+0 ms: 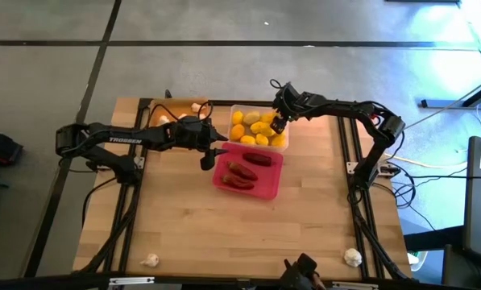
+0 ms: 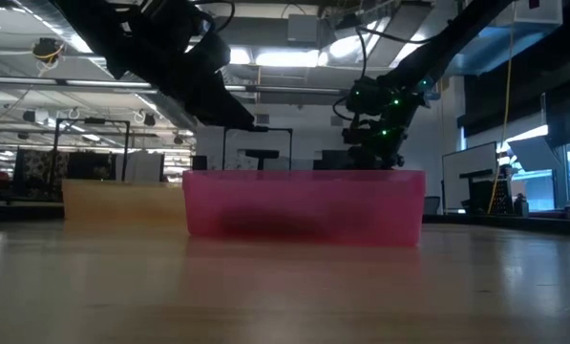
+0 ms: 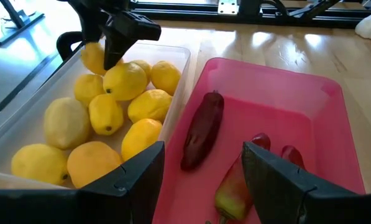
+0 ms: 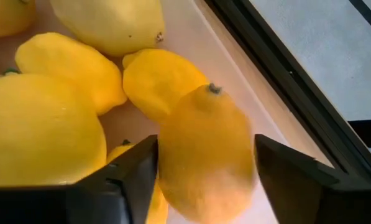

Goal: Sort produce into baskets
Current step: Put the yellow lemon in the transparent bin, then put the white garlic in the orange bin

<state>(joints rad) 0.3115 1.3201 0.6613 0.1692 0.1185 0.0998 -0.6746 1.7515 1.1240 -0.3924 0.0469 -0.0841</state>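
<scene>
Right claw [image 4: 201, 171] over the clear tray [image 1: 234, 110], fingers apart round a lemon [image 4: 205, 155]; I fear it bouncing out.

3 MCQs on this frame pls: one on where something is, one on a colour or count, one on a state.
1. Where is the right end effector?
A. over the clear tray of lemons
B. over the pink tray
C. at the table's near edge

2. What colour is the tray holding the chili peppers?
A. blue
B. pink
C. green

3. How does the left end effector stand?
A. shut on a pepper
B. shut on a garlic bulb
C. open, holding nothing

Answers:
1 A, the high view shows it above the clear tray among the lemons.
2 B, the peppers lie in the pink tray.
3 C, the left wrist view shows its fingers apart with only the tray and its peppers below them.
</scene>
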